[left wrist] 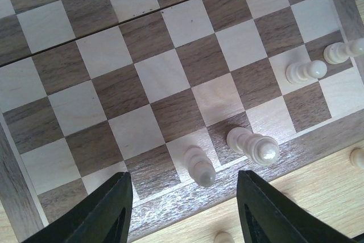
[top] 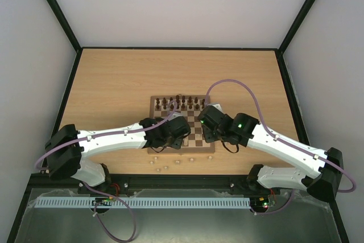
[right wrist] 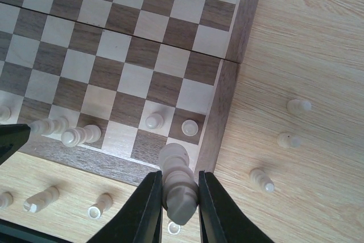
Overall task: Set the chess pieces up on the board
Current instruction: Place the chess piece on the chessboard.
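Note:
The board [top: 190,136] lies mid-table, with dark chess pieces [top: 179,104] in rows along its far side. My right gripper [right wrist: 176,203] is shut on a pale piece [right wrist: 179,181] whose base is at the board's near right corner square; two pale pawns [right wrist: 154,120] stand just beyond it. In the top view the right gripper [top: 211,138] is over that corner. My left gripper [left wrist: 185,211] is open and empty above the board's near left edge, with a pale piece [left wrist: 200,166] between its fingers [left wrist: 108,211] and another [left wrist: 254,144] beside it. It also shows in the top view [top: 165,142].
Loose pale pieces lie on the table in front of the board [top: 165,166], some on their sides [right wrist: 40,198], and right of the board [right wrist: 287,139]. More pale pieces [left wrist: 305,71] stand on the near rows. Black frame rails edge the table [top: 68,83].

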You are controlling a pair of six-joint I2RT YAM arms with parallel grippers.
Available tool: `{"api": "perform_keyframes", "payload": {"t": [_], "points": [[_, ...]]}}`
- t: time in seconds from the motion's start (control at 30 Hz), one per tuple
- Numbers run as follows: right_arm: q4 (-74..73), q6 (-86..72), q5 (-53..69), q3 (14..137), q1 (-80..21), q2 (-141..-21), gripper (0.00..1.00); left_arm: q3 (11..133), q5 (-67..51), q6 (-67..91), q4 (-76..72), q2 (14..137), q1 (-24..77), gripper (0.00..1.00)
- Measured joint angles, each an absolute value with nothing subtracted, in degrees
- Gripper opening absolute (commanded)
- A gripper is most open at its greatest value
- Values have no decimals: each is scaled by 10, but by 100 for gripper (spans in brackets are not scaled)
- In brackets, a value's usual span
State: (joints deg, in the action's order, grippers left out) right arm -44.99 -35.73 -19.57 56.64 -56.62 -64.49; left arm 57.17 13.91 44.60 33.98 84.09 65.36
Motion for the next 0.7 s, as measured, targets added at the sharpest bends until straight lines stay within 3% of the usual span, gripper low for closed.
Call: {"api": "perform_keyframes", "payload": {"t": [0.37,0.7], "points": [[-446,-347,-184,564,-566,-645,16,572,133,448,335,848,654,53],[-425,-340,-163,561,-566,-659,15,572,132,453,333,853,654,68]]}}
